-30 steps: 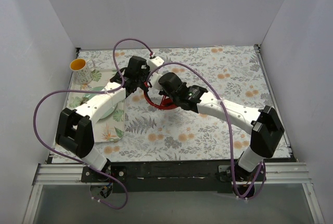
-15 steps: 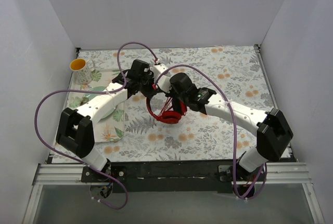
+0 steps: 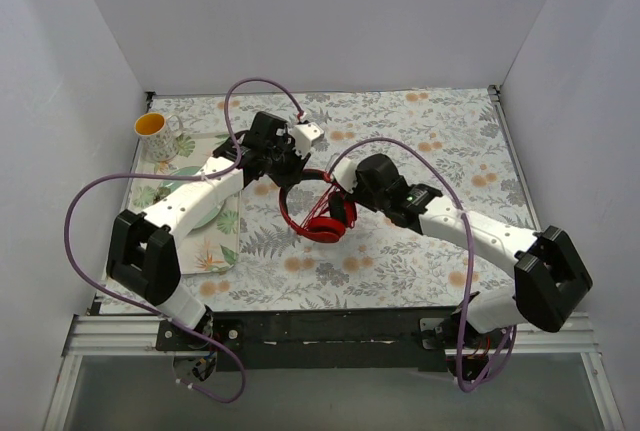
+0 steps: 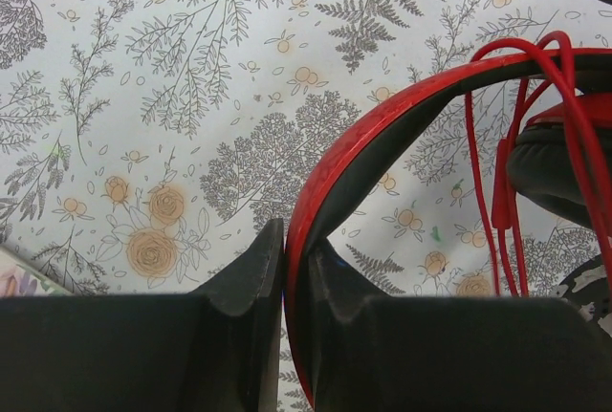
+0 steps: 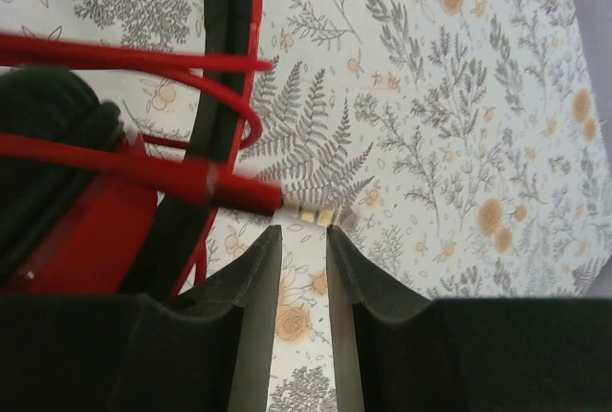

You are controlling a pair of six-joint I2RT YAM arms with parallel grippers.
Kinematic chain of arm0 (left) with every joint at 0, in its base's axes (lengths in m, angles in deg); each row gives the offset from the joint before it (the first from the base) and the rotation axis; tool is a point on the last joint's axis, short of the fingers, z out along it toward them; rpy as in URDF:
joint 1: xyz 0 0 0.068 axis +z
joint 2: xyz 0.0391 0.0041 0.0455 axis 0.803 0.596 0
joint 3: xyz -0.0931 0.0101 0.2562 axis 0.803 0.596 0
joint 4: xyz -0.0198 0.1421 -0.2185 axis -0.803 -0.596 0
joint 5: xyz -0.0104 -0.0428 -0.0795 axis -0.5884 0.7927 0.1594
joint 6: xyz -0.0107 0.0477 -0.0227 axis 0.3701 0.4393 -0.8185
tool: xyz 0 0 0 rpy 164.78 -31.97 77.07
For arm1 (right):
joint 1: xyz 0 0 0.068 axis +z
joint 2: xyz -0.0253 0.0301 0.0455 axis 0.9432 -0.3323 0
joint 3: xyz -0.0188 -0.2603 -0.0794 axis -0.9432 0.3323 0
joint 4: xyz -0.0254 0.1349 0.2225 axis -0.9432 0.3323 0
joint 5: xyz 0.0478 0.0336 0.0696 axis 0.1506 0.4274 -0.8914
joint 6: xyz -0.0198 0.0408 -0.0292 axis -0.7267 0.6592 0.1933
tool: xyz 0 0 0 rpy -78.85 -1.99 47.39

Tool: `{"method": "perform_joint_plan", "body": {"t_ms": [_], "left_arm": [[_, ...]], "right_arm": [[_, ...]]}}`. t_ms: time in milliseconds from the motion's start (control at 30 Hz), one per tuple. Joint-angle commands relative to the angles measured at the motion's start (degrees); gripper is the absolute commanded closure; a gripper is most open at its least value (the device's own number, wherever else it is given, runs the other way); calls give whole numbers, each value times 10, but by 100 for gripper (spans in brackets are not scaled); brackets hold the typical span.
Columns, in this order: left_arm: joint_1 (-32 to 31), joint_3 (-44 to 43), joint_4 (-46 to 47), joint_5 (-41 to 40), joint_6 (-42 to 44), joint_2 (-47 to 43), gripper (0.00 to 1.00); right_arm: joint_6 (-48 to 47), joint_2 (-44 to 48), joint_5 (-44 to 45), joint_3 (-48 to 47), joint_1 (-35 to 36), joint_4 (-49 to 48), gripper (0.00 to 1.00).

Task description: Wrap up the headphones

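We see the headphones (image 3: 314, 213) near the middle of the table, on the matte flower-and-fern printed tablecloth (image 3: 440, 141), between the two wrists. The headband (image 4: 382, 135) is a smooth arc, glossy red outside and black inside. A black padded ear cushion (image 4: 550, 178) bulges at the right edge of the left wrist view. The thin red cable (image 5: 143, 171) is round and rubbery. It crosses the band in several strands and ends in a straight red plug with a ringed metal tip (image 5: 317, 213).

The left gripper (image 4: 295, 251) is pinching the headband between its two black matte fingers, which are wedge-shaped and angular. The right gripper (image 5: 303, 232) has its fingers drawn close with a narrow slit between them and nothing in it. The plug tip lies just past their ends.

We can read no brand, label or writing on any surface.

Compared with half a second ago, the right arm has swung outward to the right, so more of the red band shows from above. The left gripper has kept its place on the band. A cup with a yellow inside (image 3: 153, 128) stands at the far left corner, well apart.
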Motion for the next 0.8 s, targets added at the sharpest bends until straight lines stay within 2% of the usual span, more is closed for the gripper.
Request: {"method": "perform_joint_plan", "body": {"t_ms": [0,200,467,633,767], "left_arm": [[0,-35,6,38,-4,-49,100],[-1,-43,-4,57,-2,-54,100],[0,-79,-49,-6,-20,-20,100],[0,-62,-39,-18,-35,2,100],[0,-31,12,-19,-63,9,100]], "right_arm": [[31,55,-70,59,-12,-76,66],[45,74,-105,66,-34,-96,66],[109,88,-97,79,-84,-73,65],[143,138,-100,64,-91,-56,55],[142,157,-102,36,-91,-24,48]]}}
